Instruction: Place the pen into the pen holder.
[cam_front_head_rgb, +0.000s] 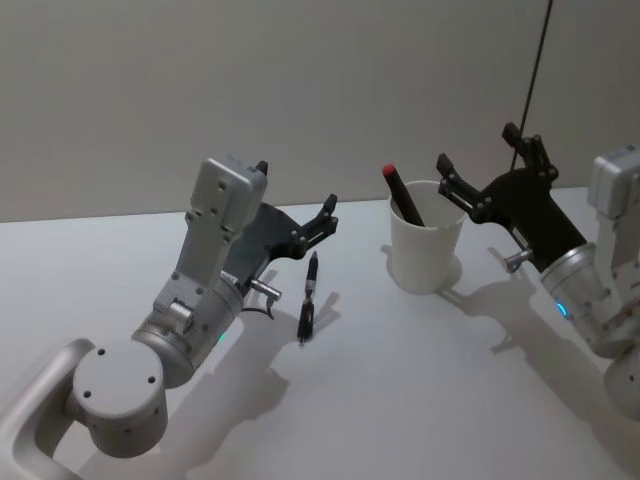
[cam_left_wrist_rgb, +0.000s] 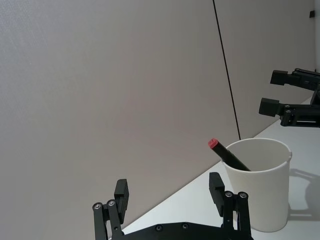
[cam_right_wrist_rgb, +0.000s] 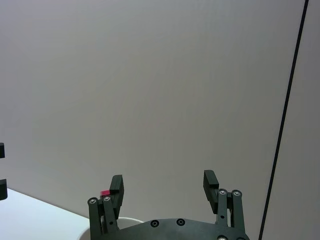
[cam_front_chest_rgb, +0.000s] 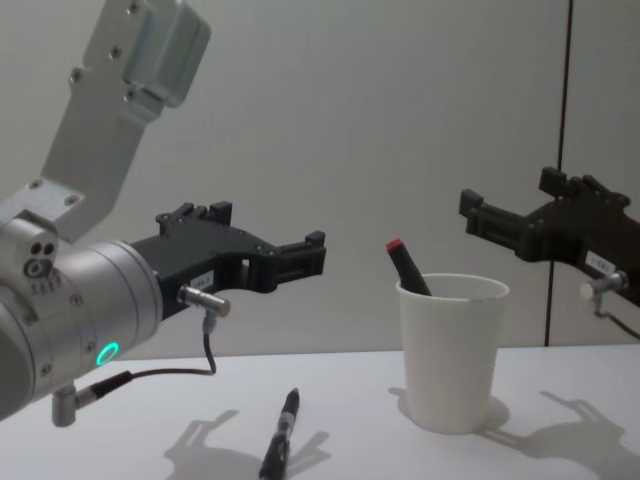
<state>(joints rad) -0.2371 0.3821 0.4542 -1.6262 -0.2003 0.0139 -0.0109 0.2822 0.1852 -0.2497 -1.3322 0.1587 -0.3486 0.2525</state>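
Two pens are counted: one black pen (cam_front_head_rgb: 308, 300) is laid flat on the bench (cam_front_head_rgb: 400, 380), left of the single pen holder (cam_front_head_rgb: 425, 250), and one red-capped pen (cam_front_head_rgb: 402, 195) is leaned inside that cup. Two grippers are held above the bench, both spread wide and empty: the left gripper (cam_front_head_rgb: 295, 187) near the lying pen, the right gripper (cam_front_head_rgb: 478, 147) beside the cup.

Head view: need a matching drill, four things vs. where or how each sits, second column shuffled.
1. black pen
2. red-capped pen
3. left gripper
4. right gripper

A. leaning inside the white cup
B. lying flat on the table
C. jaws open, raised right of the cup
D. jaws open, raised by the black pen

Pairs: 1-B, 2-A, 3-D, 4-C
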